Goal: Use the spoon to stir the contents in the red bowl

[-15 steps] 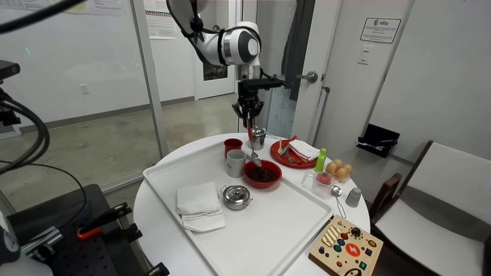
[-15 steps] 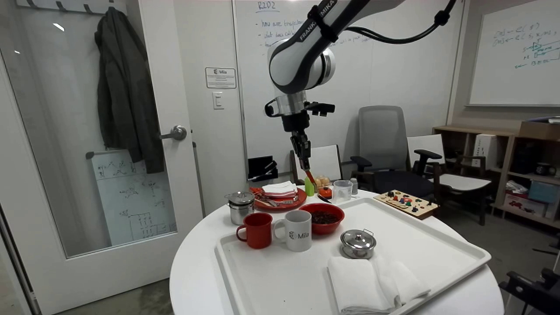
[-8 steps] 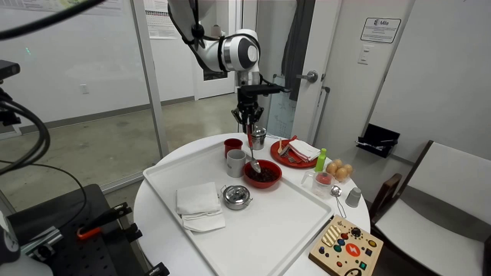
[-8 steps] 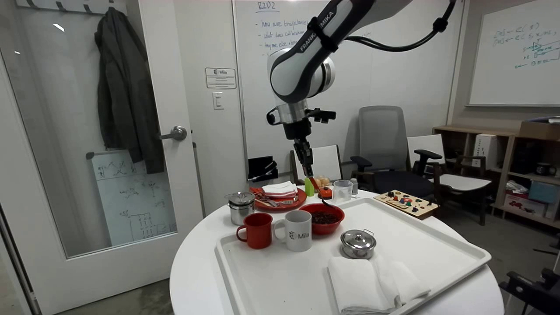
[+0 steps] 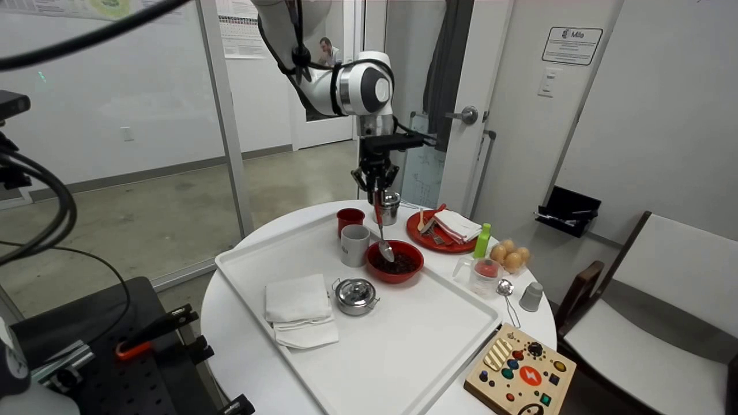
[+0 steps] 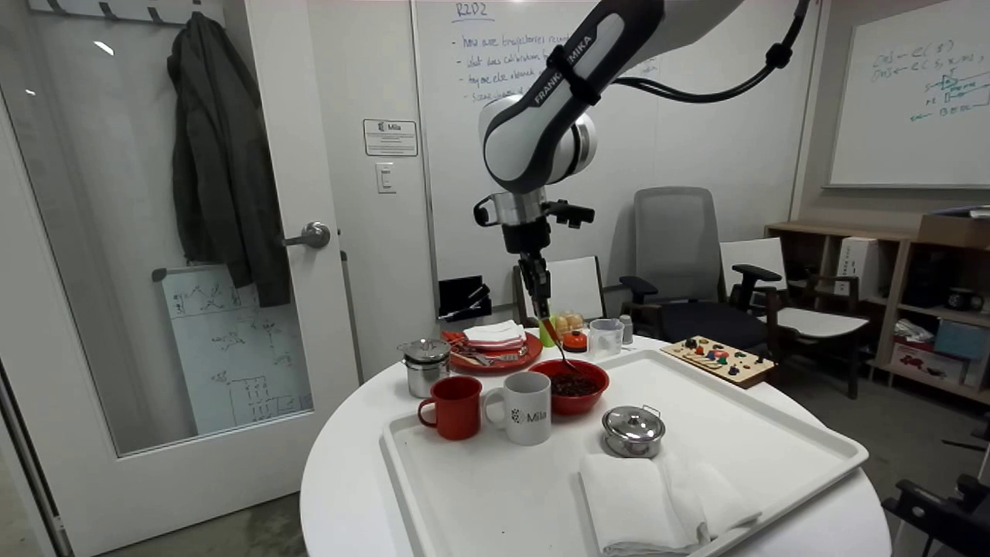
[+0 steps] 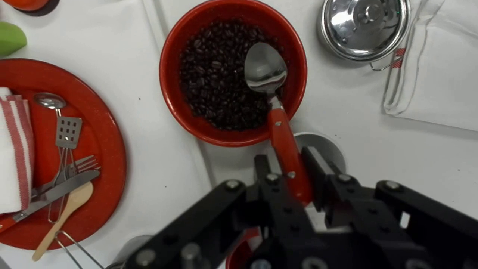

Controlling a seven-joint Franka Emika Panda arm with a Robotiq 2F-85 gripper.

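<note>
At the tips of the gripper (image 7: 290, 163), the red handle of the spoon (image 7: 281, 123) is clasped, with the jaws drawn in tightly upon it. The metal end is slanted down inside the rim of the red bowl (image 7: 224, 138), over the dark beans (image 7: 220, 78); whether these are touched cannot be told. Stirring appears to be at its very start. For it to be done well, the tip should be sunk shallowly among the beans and led round in slow, level circles, so that none are flicked out. Hard pressing is best avoided: the handle could be twisted in the grip, or the bowl pushed along the tray (image 5: 403, 346). Clearance should be kept between handle and rim, and the least swing given towards the grey mug (image 5: 354, 246), which is set just beside the bowl. Farther out are seen the lidded steel pot (image 5: 355, 298) and, past the tray's edge, the red plate (image 7: 110, 145); neither should be reached if the circles are held within the bowl.
</note>
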